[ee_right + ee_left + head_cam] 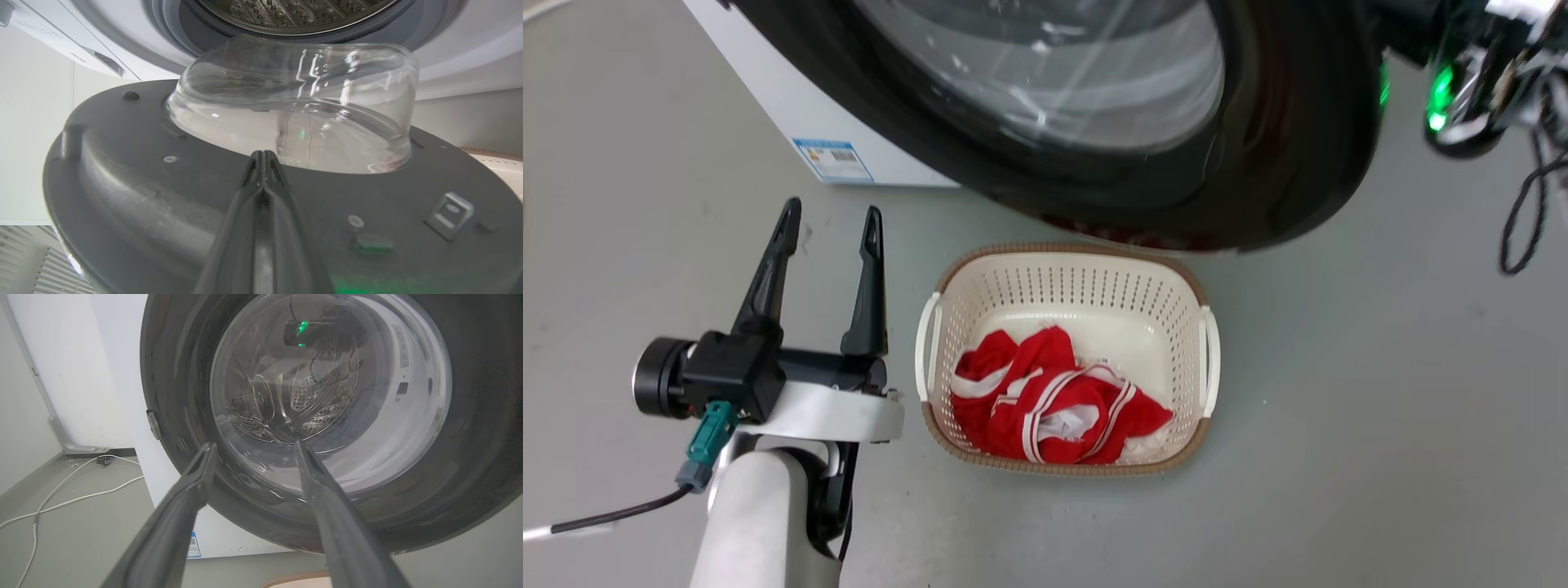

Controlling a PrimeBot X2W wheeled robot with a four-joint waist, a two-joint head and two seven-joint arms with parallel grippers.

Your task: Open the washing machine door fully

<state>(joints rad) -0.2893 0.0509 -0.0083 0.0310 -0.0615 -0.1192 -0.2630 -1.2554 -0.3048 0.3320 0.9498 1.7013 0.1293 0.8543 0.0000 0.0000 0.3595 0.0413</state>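
Note:
The washing machine door (1290, 147), a glossy black ring around a clear window, stands swung partly out from the white machine (792, 106) at the top of the head view. My left gripper (832, 212) is open and empty at the lower left, short of the door. The left wrist view shows that gripper (255, 446) facing the door's outer side (482, 416). My right wrist (1462, 90), lit green, sits beyond the door's right edge. In the right wrist view my right gripper (263, 157) is shut, tips against or just off the door's grey inner face (143, 196), below the glass bowl (294, 102).
A cream laundry basket (939, 327) holding a red and white garment (1045, 400) stands on the grey floor under the door's lower edge. The steel drum opening (294, 12) lies behind the bowl. A white cable (61, 498) trails on the floor left of the machine.

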